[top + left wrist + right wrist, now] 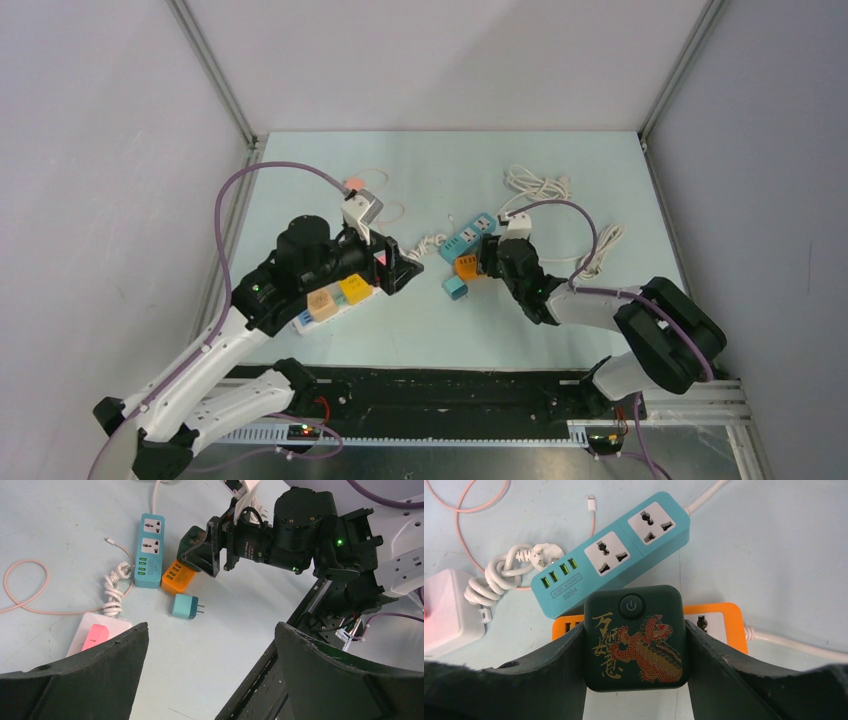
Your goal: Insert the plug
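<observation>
pale blue-green counter (560, 330) fills a white-walled booth, with power strips and cords gathered near its middle. our right hand (634, 630) is clamped on the task's plug, a dark green cube (634, 652) with a gold-and-red dragon print and a round power button. both fingers (559, 672) press flat on opposite sides of it. in the right wrist view the cube hangs over the orange strip (720, 622), which shows from behind it at 3 o'clock. the teal strip (619, 555) lies just beyond at 12 o'clock, its two sockets free.

we judge that the cube is gripped and now needs lining up over a socket. its prongs are hidden beneath it, so we cannot tell their angle. to do this well we should square the cube's edges to the chosen socket face and descend straight. we should push evenly, since a tilted entry may simply shove the loose strip along the counter.

seen from above, the right arm reaches from 4 o'clock toward the centre, wrist bent down. our left hand (211, 630) is spread wide and holds nothing, poised towards 9 o'clock above the white strip (116, 623). it could brace a strip. a small teal charger (185, 606) lies loose nearby.
</observation>
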